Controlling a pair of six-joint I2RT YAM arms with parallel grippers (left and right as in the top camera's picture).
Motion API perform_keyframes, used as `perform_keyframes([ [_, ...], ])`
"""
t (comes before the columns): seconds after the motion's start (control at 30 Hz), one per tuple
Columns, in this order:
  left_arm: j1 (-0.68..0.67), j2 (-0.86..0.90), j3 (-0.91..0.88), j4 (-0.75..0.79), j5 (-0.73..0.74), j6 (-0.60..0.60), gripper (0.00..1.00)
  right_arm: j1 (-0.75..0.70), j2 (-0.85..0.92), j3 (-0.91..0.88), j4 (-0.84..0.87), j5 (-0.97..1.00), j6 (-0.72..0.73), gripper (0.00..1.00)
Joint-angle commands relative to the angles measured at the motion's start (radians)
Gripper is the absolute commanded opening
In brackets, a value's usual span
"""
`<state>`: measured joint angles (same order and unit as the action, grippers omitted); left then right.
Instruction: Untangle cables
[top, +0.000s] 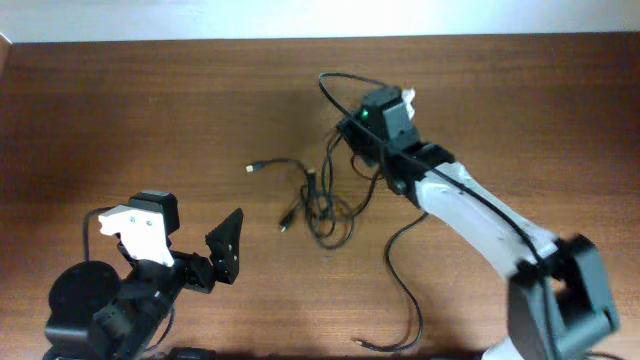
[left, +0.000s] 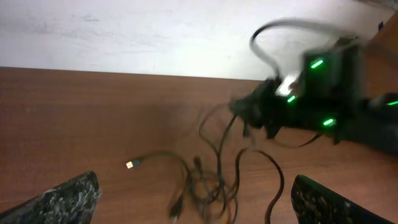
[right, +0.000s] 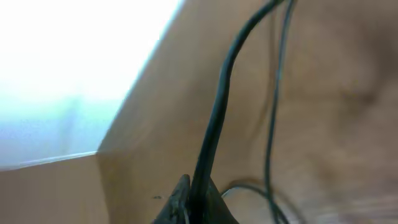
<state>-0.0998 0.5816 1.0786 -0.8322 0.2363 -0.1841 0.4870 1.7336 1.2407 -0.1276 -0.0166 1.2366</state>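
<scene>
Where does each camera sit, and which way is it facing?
Overhead: above the table, looking straight down on the cables; both arms show.
Left wrist: on the left gripper, looking low across toward the right gripper; own fingers at bottom corners.
Right wrist: close up, own fingers pinching one of the cables.
Shared: overhead and left wrist both show the tangle.

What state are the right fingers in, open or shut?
Shut on a cable: the right wrist view shows the right fingers pinched together around it, and it runs up from between them.

Black-jointed arms (top: 470, 215) wear white shells (top: 135, 222); the right shows green lights (left: 316, 63).
</scene>
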Motion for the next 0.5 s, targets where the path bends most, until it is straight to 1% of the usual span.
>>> perform_keyframes([
  [0.0,-0.003,-0.003,0.003,0.004,0.003,-0.002,0.99,0.002,-0.209,0.074,-0.091,0.002,-0.433,0.04],
  [0.03,-0.003,-0.003,0.003,0.004,0.0,-0.002,0.99,0.002,-0.279,0.074,-0.125,0.002,-0.577,0.04],
  [0.07,-0.003,-0.001,0.003,0.004,0.0,-0.002,0.99,0.002,-0.375,0.074,-0.17,0.002,-0.76,0.04],
  [0.13,-0.003,0.014,0.003,0.004,0.0,-0.002,0.99,0.002,-0.525,0.074,-0.238,0.002,-0.993,0.04],
  [0.23,-0.003,0.071,0.003,0.01,0.005,-0.002,0.99,0.004,-0.695,0.074,-0.254,0.002,-1.218,0.04],
  [0.3,-0.003,0.14,0.003,0.02,0.053,-0.002,0.99,0.004,-0.766,0.127,-0.297,-0.013,-1.349,0.04],
  [0.37,-0.003,0.233,0.003,0.065,0.193,-0.002,0.99,0.004,-0.735,0.288,-0.427,-0.033,-1.437,0.04],
  [0.4,-0.003,0.294,0.003,0.122,0.334,-0.002,0.99,0.004,-0.642,0.484,-0.605,-0.034,-1.5,0.04],
  [0.43,-0.003,0.323,0.003,0.145,0.384,-0.002,0.99,0.004,-0.565,0.619,-0.728,-0.026,-1.514,0.04],
  [0.47,-0.003,0.348,0.003,0.155,0.396,-0.002,0.99,0.004,-0.449,0.815,-0.907,-0.02,-1.518,0.04],
])
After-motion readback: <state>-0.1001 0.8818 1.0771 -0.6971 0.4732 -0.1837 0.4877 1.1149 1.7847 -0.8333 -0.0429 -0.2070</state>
